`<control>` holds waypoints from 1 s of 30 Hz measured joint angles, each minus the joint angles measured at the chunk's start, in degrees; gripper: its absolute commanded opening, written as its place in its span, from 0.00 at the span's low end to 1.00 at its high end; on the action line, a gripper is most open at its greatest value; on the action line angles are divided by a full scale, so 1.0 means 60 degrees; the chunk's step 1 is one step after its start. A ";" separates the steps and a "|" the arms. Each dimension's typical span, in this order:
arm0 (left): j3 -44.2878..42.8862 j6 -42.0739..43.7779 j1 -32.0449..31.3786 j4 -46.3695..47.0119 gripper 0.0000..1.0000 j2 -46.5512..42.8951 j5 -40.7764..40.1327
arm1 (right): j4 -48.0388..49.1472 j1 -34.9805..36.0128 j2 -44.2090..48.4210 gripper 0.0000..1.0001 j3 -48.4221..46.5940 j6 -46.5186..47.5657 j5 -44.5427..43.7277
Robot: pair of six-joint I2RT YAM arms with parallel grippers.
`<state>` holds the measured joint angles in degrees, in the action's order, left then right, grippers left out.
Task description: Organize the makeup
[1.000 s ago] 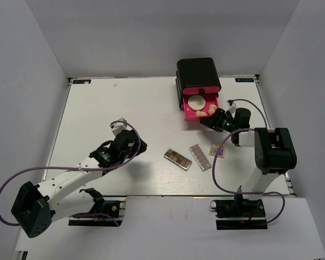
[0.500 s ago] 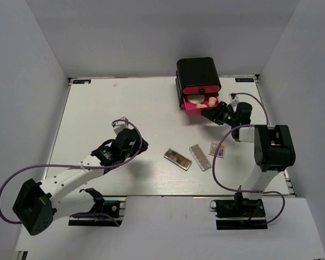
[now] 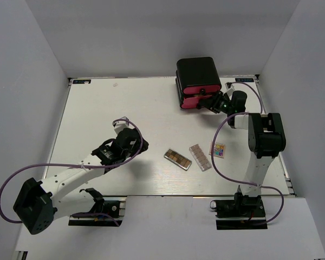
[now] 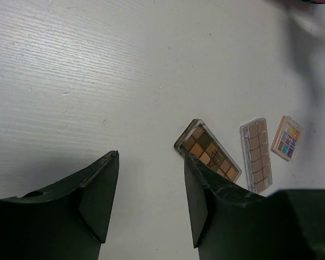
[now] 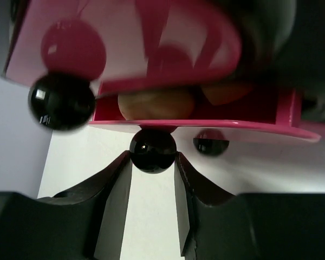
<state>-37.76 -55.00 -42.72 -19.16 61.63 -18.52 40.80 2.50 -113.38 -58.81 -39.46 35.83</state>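
**Likely step: shutting the loaded drawer (image 5: 206, 124) at the bench's far edge, right of centre.**
Left gripper (image 4: 150, 162), jaws apart, hovers left of centre. The brown palette (image 3: 177, 158), clear palette (image 3: 200, 157) and square palette (image 3: 218, 150) lie towards the front edge. The right gripper (image 5: 153, 162) clamps the knob (image 5: 153, 150), with a sponge (image 5: 157, 104) inside the drawer. Next: push home, release, fetch a palette.

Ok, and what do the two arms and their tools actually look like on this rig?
Both are built alike: the left arm and right arm have white links with chunky black joint housings. A purple cable loops loosely beside each. The left tool and right tool each carry two matte black, wedge-shaped fingers. No markings are legible on them.
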 measured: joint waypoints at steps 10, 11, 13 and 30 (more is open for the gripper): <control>-0.0372 0.0087 0.0000 -0.0033 0.61 0.0324 0.0029 | -0.0004 0.0331 -0.0965 0.41 -0.1311 -0.0368 -0.0313; -0.0401 0.0091 0.0000 -0.0044 0.61 0.0364 0.0029 | 0.0015 0.0368 -0.0976 0.43 -0.1311 -0.0415 -0.0335; -0.0448 0.0106 0.0000 -0.0051 0.61 0.0433 0.0033 | 0.0047 0.0412 -0.0976 0.51 -0.1304 -0.0521 -0.0321; -0.0470 0.0164 0.0000 -0.0015 0.62 0.0463 0.0164 | 0.0481 0.0284 -0.0087 0.54 0.0798 -0.0426 0.0055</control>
<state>-40.58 -54.02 -42.72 -19.25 64.40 -17.54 43.68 4.21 -113.91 -54.02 -42.02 36.16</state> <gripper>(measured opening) 0.616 0.541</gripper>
